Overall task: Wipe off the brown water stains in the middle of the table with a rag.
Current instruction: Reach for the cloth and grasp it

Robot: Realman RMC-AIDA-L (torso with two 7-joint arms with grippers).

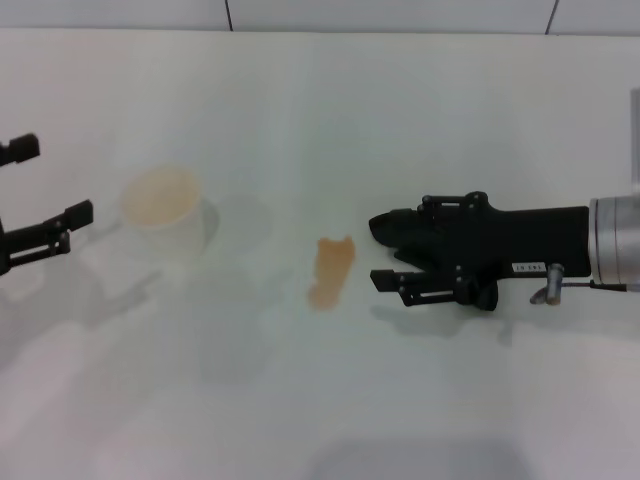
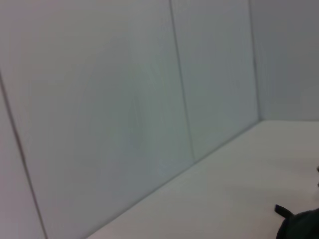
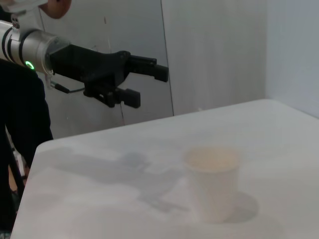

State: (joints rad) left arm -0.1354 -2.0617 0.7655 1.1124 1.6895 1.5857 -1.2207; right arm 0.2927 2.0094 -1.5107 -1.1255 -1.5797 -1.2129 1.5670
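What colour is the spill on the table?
Orange-brown stain on the white table, clearest in the head view.

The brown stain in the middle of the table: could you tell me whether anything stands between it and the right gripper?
Nothing visible does. The right gripper sits just to the robot's right of the brown water stains, with only bare table between them. The cup stands on the stain's far side, toward the left gripper. The rag appears bunched at the right gripper's tip.

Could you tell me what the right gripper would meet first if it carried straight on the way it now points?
Probably the brown water stains: the right gripper points toward the robot's left, low over the table, with the blotch just ahead. Its height above the surface is unclear.
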